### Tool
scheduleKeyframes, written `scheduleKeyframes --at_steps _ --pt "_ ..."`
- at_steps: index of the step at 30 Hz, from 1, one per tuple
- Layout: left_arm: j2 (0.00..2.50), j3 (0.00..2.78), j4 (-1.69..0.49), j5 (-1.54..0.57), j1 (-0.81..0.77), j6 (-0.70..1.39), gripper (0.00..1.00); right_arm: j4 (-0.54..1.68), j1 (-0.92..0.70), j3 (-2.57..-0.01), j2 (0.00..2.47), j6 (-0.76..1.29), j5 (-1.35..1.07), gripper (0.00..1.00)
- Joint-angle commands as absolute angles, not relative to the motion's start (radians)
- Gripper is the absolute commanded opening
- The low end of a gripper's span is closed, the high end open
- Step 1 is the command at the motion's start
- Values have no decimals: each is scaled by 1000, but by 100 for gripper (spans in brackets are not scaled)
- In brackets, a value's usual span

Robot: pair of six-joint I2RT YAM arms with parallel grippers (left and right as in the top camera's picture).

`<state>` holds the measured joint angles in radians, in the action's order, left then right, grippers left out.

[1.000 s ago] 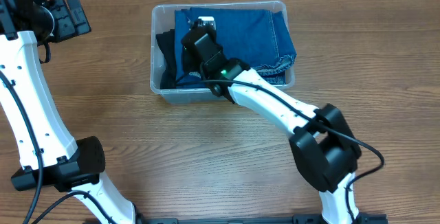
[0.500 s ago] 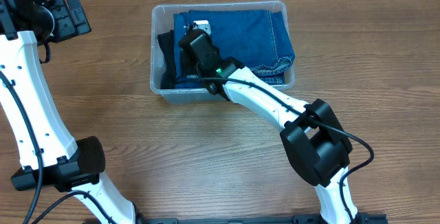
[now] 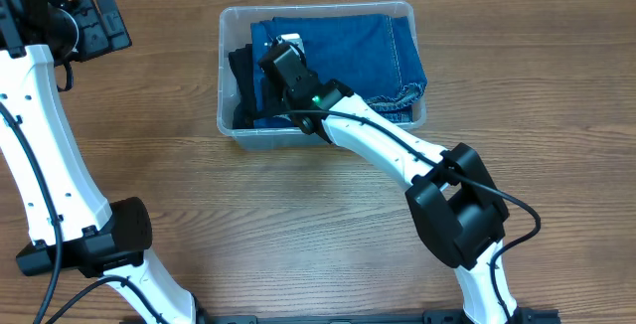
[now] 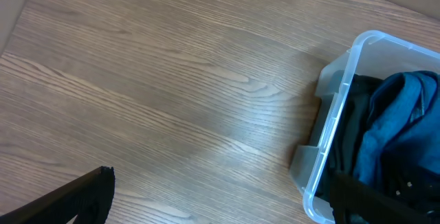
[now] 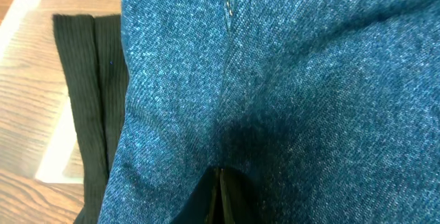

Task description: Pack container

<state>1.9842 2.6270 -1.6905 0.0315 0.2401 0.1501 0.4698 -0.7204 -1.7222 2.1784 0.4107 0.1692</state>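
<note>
Container: the clear plastic container (image 3: 221, 66), with rounded corners and a thick rim, is standing at the far middle of the table.
Contents: folded blue denim jeans (image 3: 348, 51) are filling most of it. A black ribbed garment (image 5: 89, 93) is lying along its left wall.
Right gripper: the right gripper (image 3: 282, 56) is reaching inside the container, its dark fingers (image 5: 206, 200) closed together against the denim.
Left gripper: the left gripper (image 3: 104, 26) is hanging at the far left, well apart from the container, with its fingers apart and nothing between them.
Surface: a brown wood-grain table (image 3: 298, 215) is carrying everything.
</note>
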Motion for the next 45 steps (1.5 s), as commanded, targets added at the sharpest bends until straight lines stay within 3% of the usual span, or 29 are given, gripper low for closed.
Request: scheduleKeyframes --at_steps 1,9,11,15,18,19,20,27,33,41,45 --pt "1966 2626 -1689 35 242 154 100 559 -726 -1640 2321 389 99 4" --pt "1966 2626 -1689 35 242 154 100 623 -714 -1739 2312 358 103 4" --pt "1966 2626 -1689 35 242 154 100 693 -712 -1821 2299 323 104 11" --pt "1966 2626 -1689 36 242 154 100 860 -712 -2027 2264 302 157 50" --pt "1966 2626 -1689 36 242 154 100 998 -712 -2205 2236 302 169 75" --pt "1966 2626 -1689 36 242 154 100 1045 -712 -2260 2226 302 187 79" --pt "1966 2626 -1689 35 242 154 100 1089 -712 -2309 2215 302 212 100" --pt "1966 2626 -1689 35 242 154 100 1348 -712 -2526 2099 282 322 100" --pt "1966 2626 -1689 35 242 154 100 1428 -712 -2528 1967 240 485 100" --pt "1966 2626 -1689 36 242 154 100 1694 -712 -2527 1716 374 621 100" --pt "1966 2626 -1689 36 242 154 100 1694 -712 -2526 1583 325 636 100"
